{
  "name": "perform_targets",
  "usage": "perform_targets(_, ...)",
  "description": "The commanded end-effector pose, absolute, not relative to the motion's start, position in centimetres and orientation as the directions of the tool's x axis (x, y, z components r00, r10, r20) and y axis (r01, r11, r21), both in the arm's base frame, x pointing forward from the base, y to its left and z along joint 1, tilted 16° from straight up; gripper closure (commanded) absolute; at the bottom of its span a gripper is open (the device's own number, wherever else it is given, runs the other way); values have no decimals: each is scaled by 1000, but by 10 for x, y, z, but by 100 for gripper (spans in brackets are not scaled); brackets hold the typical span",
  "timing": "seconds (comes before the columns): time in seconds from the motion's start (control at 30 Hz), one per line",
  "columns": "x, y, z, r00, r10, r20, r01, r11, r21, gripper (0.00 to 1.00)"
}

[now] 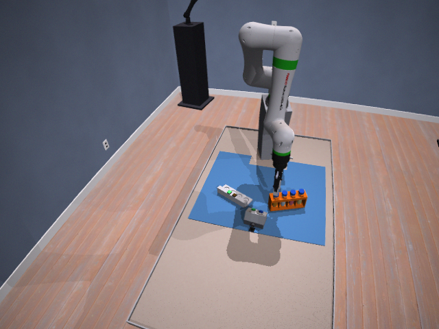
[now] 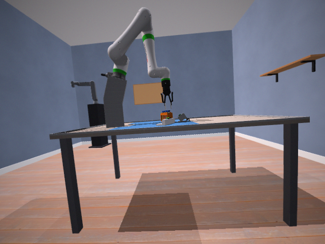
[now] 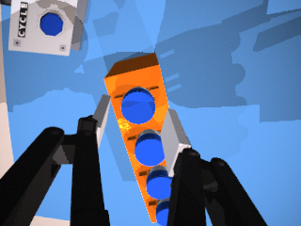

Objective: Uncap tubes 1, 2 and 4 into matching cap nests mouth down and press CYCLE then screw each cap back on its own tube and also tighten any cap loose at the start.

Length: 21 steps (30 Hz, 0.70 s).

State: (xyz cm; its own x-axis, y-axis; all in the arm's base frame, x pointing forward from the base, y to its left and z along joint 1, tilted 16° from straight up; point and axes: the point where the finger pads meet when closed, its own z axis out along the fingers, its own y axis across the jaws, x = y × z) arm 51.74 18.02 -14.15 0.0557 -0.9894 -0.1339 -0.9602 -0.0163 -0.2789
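The orange decapping station stands on the blue mat with four tubes, each with a blue cap on it. My gripper hangs straight above the end tube nearest the key desk. In the wrist view its fingers stand partly open on either side of that end cap, a little above it, with nothing between them. The other three caps run down the rack below it. The white cap tray lies to the left with its green lamp lit; its nests look empty. The blue CYCLE key sits on the grey key desk.
The arm's grey base column stands behind the mat. The key desk sits close in front of the rack's near end. A black pedestal stands on the floor beyond the table. In the side view the rack sits just behind the tray.
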Motion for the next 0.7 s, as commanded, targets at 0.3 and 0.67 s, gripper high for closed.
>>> perform_targets(0.3,501,200,-124,-190,-966,-178,-950,226,-214,65)
perform_targets(0.67,488,223,-125,-622,-739,-259,-743,661,-103,65)
